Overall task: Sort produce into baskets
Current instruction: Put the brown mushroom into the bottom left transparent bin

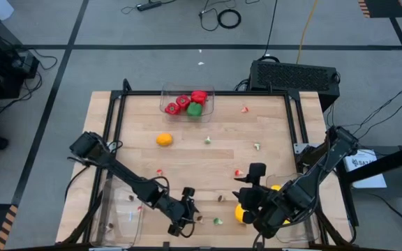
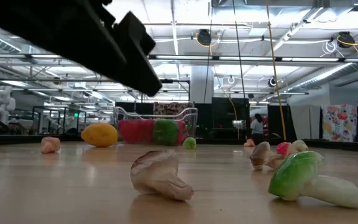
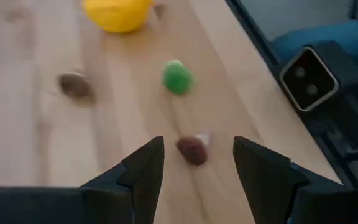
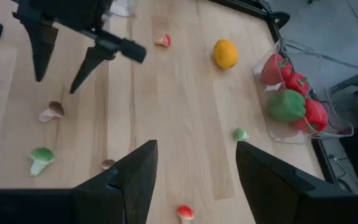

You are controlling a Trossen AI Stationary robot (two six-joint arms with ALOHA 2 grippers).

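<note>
My left gripper (image 1: pixel 189 218) is low over the table near its front edge, open, with a small brown mushroom bit (image 3: pixel 192 149) on the wood just ahead of and between its fingertips, untouched. Beyond that lie a green bit (image 3: pixel 178 78) and a yellow lemon (image 3: pixel 118 12). My right gripper (image 1: pixel 250 188) hovers open and empty above the front right area, beside the lemon (image 1: pixel 241 213). A clear basket (image 1: pixel 187 103) at the far edge holds red peppers (image 4: pixel 278 70) and a green pepper (image 4: pixel 286 104). An orange (image 1: pixel 164 139) rests on the wood in front of it.
A clear basket (image 1: pixel 121 209) stands at the front left and another (image 1: pixel 292 209) under my right arm, with a yellow fruit (image 1: pixel 276 188) in it. Small red, white and green bits (image 1: pixel 239 172) lie scattered over the table. A black frame (image 1: pixel 295 111) borders the table.
</note>
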